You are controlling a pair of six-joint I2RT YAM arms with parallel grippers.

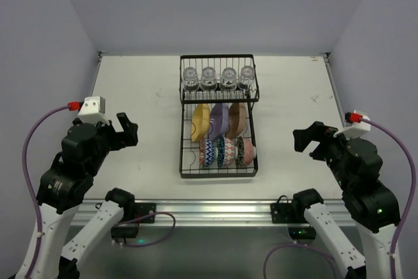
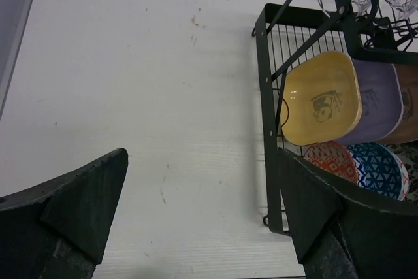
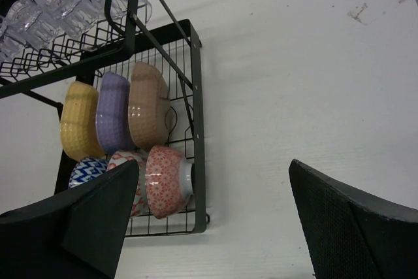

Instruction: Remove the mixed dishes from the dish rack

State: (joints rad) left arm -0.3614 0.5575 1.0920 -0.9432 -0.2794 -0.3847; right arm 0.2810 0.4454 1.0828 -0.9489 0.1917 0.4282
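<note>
- Dish rack (image 1: 181,142) sits centred on the table (image 1: 130,96): four glass cups (image 1: 208,78) on its raised shelf, three plates (image 1: 219,121) on edge below, three patterned bowls (image 1: 226,151) at its near end.
- Left jaws gape wide, empty, left of the rack.
- Right jaws likewise, to its right.

The top external view looks down from above and behind the arm bases, taking in the whole tabletop (image 1: 144,96) with the dish rack (image 1: 219,115) at mid-frame. The left wrist view sits lower and nearer, looking past its fingers (image 2: 85,207) at the rack's left side. The right wrist view looks past its fingers (image 3: 353,227) at the right side. All three share the rack.
</note>
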